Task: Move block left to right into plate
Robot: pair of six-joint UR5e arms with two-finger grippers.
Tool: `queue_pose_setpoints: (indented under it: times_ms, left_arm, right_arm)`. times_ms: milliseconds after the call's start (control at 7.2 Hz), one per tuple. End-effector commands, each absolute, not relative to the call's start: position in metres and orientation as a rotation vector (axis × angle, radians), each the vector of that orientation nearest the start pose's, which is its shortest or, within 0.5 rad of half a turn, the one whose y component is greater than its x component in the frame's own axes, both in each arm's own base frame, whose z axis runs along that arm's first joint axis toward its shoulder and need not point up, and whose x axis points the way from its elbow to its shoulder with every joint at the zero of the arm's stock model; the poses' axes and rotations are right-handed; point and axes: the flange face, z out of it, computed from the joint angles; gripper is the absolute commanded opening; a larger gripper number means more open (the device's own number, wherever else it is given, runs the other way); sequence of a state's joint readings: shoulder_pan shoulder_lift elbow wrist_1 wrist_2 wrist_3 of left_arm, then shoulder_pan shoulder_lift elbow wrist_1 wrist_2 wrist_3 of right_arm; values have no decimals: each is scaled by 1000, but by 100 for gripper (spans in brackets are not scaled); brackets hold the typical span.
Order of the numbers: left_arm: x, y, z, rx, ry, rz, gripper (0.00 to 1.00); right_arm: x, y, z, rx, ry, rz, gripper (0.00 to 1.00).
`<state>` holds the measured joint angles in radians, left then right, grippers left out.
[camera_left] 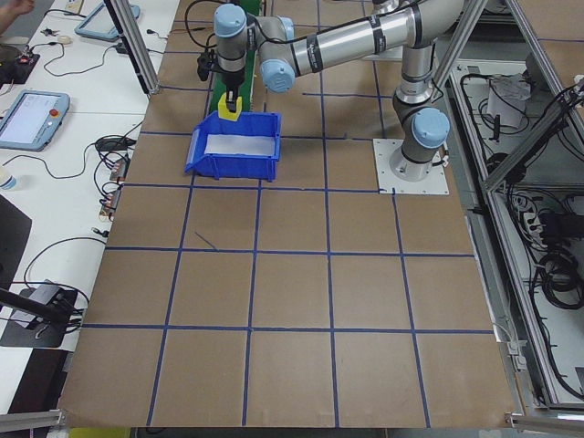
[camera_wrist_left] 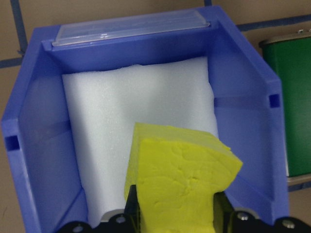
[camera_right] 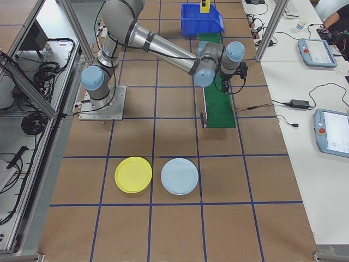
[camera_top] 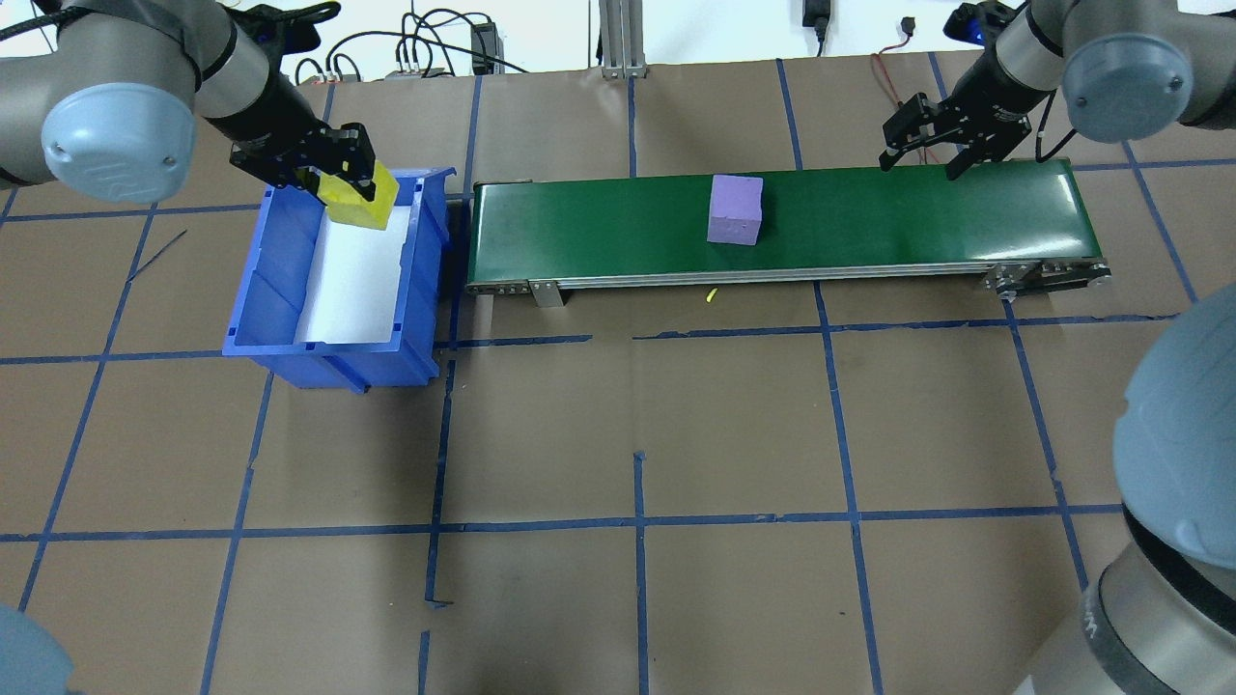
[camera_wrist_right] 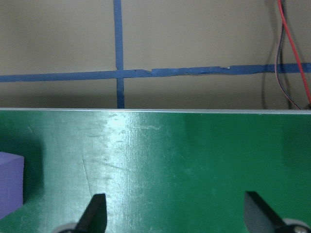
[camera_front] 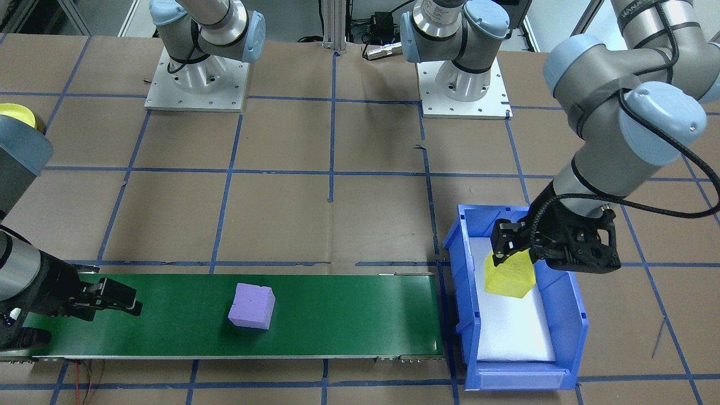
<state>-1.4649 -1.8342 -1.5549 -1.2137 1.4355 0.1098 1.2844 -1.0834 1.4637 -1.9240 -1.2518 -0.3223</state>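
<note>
Left claw (camera_front: 509,260) clamps yellow block (camera_front: 509,277) above bin (camera_front: 568,315); fingertips hidden behind it. Right claw (camera_top: 925,154) spread, empty, over belt (camera_top: 869,217). Purple block (camera_top: 735,208) mid-belt. Plate (camera_right: 133,174) far off on worktop (camera_right: 163,229).

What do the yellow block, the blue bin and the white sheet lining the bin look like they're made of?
Yellow block: likely soft foam; matte, pitted, creased faces, held in the left gripper.
Blue bin: looks like rigid moulded plastic, smooth with a slight sheen and ribbed walls.
White liner: probably packing foam sheet, with a fine grainy, matte surface.
</note>
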Motion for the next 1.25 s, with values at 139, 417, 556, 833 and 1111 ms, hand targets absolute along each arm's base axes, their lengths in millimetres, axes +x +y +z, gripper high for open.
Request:
queue_pose_setpoints:
  times_ms: [139,417,556,833,1111]
  left_arm:
    - [-180,-608,398,54,3276,-245,21]
    - [-218,-622,375,167,3265,-325,22]
    - [-224,-624,366,163,3276,-302,22]
    - [-258,-623,351,221,3278,-272,22]
    - [-263,-619,323,244,3268,-219,29]
  right_arm:
    - [-34,-645,298,-34,2800,-97,100]
    - [-36,-644,299,-19,2802,-97,100]
    - [-37,-643,304,34,2812,-96,100]
    - [-34,-642,312,80,2803,-112,100]
    - [-35,-644,310,83,2811,-119,100]
